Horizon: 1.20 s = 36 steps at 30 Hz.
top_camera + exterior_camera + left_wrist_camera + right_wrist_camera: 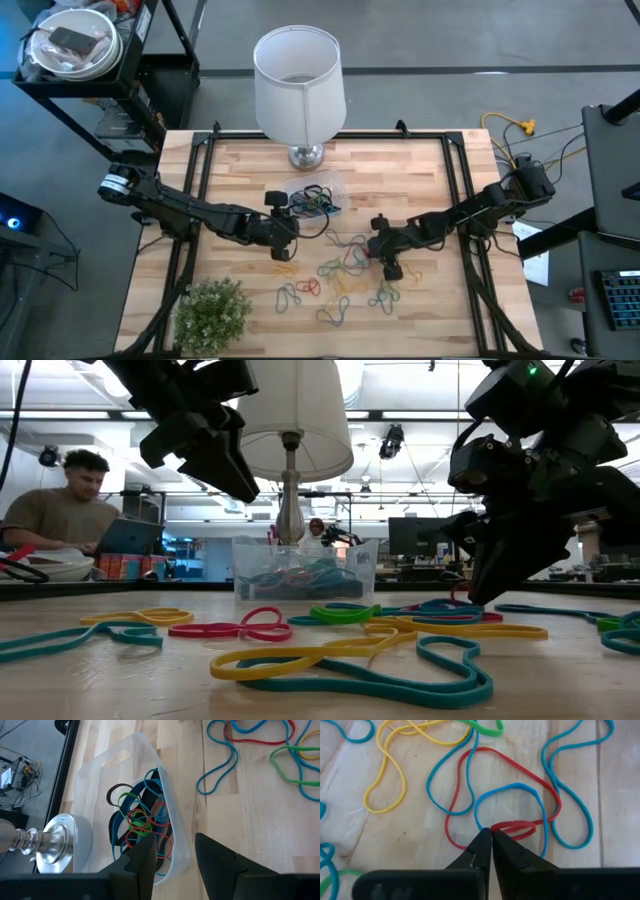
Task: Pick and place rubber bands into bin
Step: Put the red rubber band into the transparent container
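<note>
Two grippers are working over the table: the right gripper (pixel 491 834) is pinching shut on a red rubber band (pixel 512 826) among roughly a dozen loose rubber bands (pixel 345 282), while the left gripper (pixel 172 852), fingers parted and empty, is hovering beside one bin (pixel 117 762) holding several bands.

Light wood-plank table (pixel 240 170) with black rails down the sides. Sitting on it: a white lamp (pixel 299 85) at the far edge, the clear bin (pixel 312 200) just in front of it, loose rubber bands (pixel 340 278) scattered mid-table, and a small green plant (pixel 212 313) at the near left corner.
</note>
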Tool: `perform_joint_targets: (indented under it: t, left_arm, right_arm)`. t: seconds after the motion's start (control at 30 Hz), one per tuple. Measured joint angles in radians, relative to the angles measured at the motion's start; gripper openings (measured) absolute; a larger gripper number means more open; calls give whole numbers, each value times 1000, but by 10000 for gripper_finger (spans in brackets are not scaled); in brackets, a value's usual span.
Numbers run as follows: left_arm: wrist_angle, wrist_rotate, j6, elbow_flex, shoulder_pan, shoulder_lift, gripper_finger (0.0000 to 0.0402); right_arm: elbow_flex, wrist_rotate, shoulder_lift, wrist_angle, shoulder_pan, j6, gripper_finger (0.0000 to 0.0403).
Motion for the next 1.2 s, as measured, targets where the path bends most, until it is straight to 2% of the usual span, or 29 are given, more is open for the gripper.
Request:
perform_joint_targets:
  t: [0.3,0.5,0.77,0.9,1.07,1.2]
  left_arm:
    - [0,0,0,-1,-1,0,121]
    - [0,0,0,-5,0,0,121]
    - [1,0,1,-17,0,0,121]
    - [2,-1,1,-17,0,0,121]
    - [3,0,1,-17,0,0,121]
    - [6,-1,1,-17,0,0,121]
  right_arm:
    - [0,94,-44,2,4,-60,8]
    - [0,178,-117,4,56,-118,8]
    - [0,388,-253,10,195,-221,8]
    - [0,529,-303,42,277,-296,8]
    - [1,637,-336,98,351,-373,8]
    - [1,745,-337,119,368,-404,8]
